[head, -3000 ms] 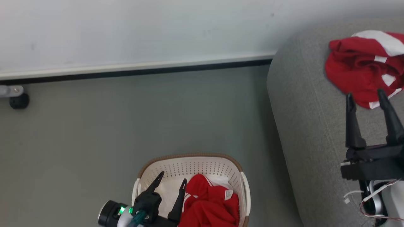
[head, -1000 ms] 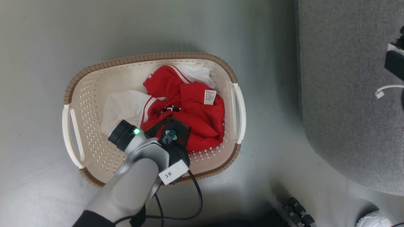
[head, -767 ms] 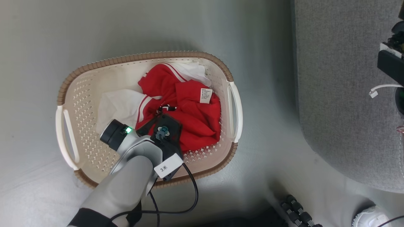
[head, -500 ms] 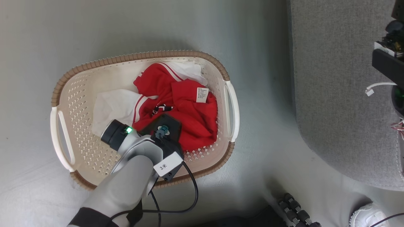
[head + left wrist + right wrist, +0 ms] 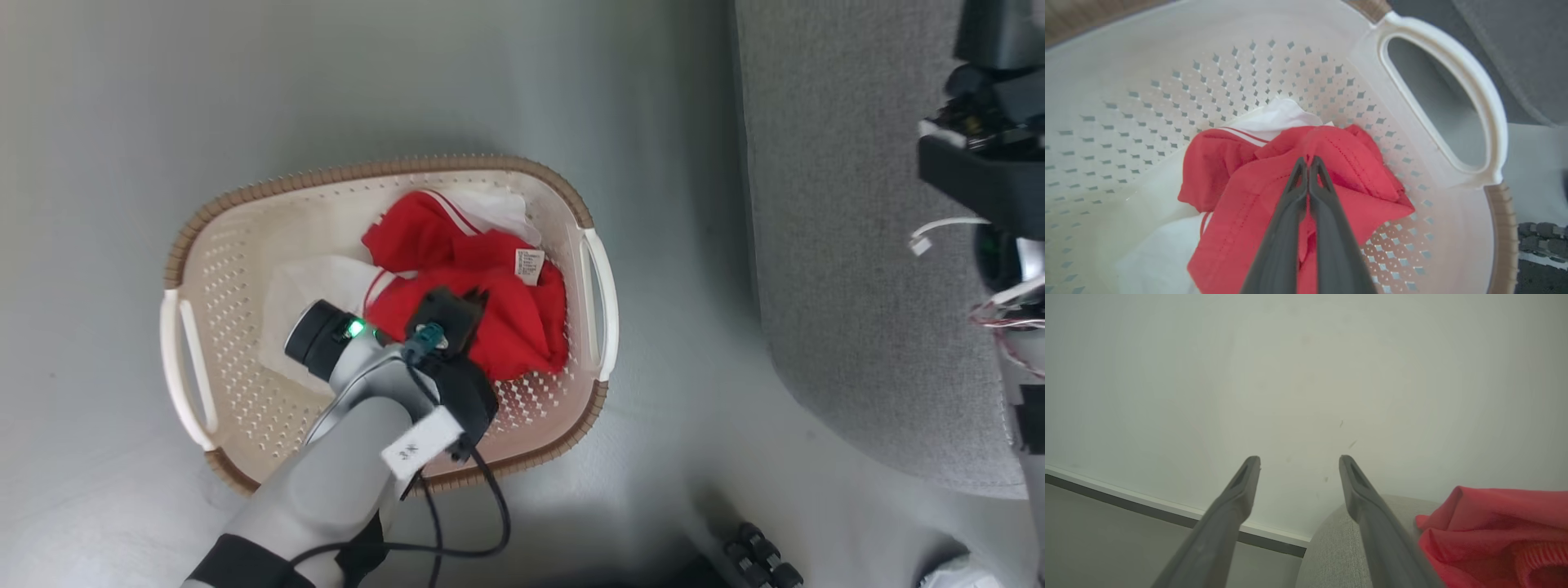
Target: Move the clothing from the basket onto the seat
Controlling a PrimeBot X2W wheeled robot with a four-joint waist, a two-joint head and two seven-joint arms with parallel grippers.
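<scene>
Clothing in a basket, pinched by the left gripper, beside a grey seat.

Head view: the cream basket with a brown rim stands on the pale floor, to the left of the seat. The clothing, red with white patches and a small white label, lies heaped in the basket's right half. The left gripper reaches down into the heap.

Left wrist view: the left gripper has its two fingers pressed together, with a fold of the red clothing caught between them, near the basket's perforated side and one white handle.

Right wrist view: the right gripper has its fingers spread wide with nothing between them, facing a pale wall. Another red garment lies on the seat's rounded corner.
</scene>
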